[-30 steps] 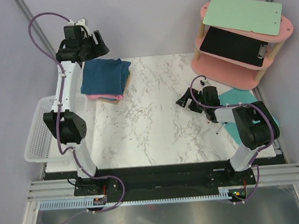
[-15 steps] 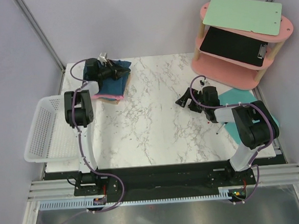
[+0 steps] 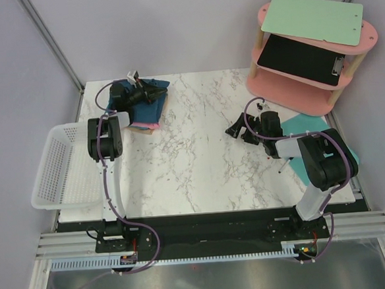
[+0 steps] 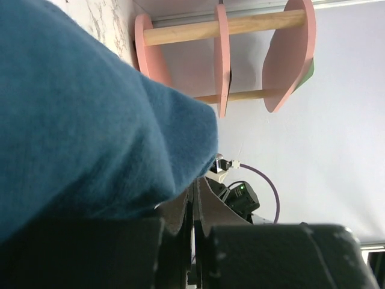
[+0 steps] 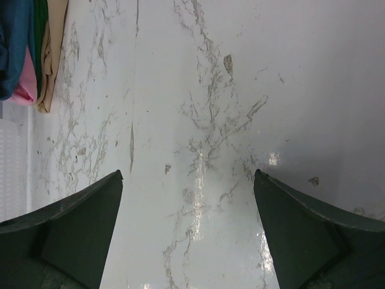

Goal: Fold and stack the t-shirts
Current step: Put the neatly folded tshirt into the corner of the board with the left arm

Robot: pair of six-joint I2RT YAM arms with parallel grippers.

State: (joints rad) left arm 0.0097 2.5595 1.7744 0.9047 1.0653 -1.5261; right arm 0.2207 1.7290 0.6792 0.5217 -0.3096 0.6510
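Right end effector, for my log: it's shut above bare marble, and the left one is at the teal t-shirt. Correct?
No: the right end effector is open, fingers wide apart, per the right wrist view. The rest holds: left end effector at the teal t-shirt.

A teal-blue t-shirt (image 3: 154,107) and a pink t-shirt (image 3: 143,126) can be seen; the desk (image 3: 200,157) is done in white marble, grey-veined, shelf (image 3: 294,88) painted pink.
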